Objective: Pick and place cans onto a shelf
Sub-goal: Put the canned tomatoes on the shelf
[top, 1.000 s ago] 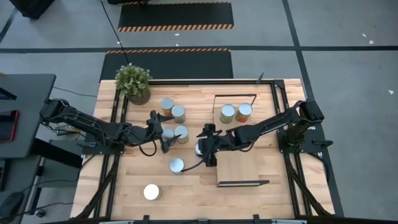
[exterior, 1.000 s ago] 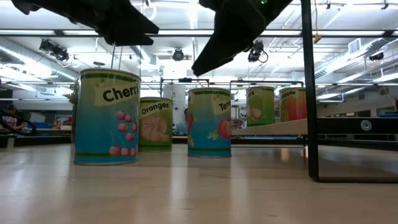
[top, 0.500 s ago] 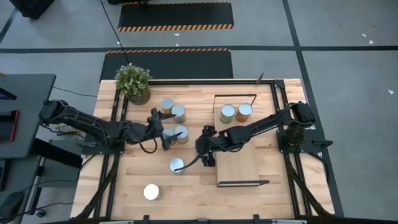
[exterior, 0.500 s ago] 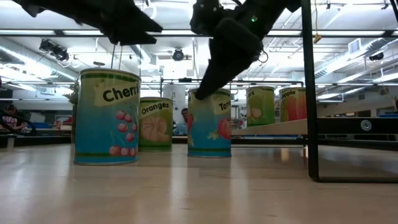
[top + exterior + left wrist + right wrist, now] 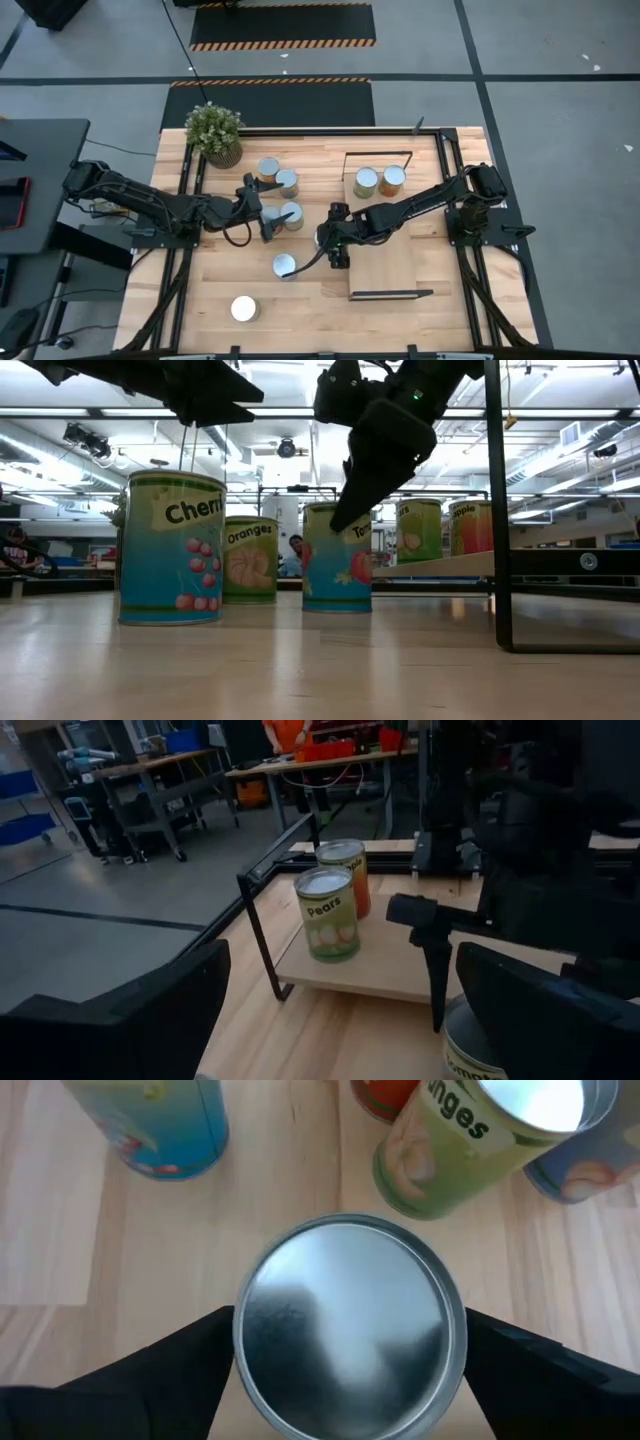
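The tomato can [image 5: 336, 558] stands upright, long axis vertical, on the table [image 5: 300, 300] just beside the shelf's [image 5: 385, 265] near long edge. Its round lid [image 5: 348, 1323] faces straight up at the right wrist camera. The right gripper [image 5: 327, 240] is directly above it, one dark finger [image 5: 180, 1370] on each side of the lid, spread wide and not yet clamped. Compared with a second earlier, this gripper has come down from above the can to its upper rim. Two cans [image 5: 379, 181] stand upright at the shelf's far end; the board's near half is bare. The left gripper [image 5: 262, 208] hovers with fingers spread over the cluster of cans [image 5: 279, 196] near the plant [image 5: 215, 133].
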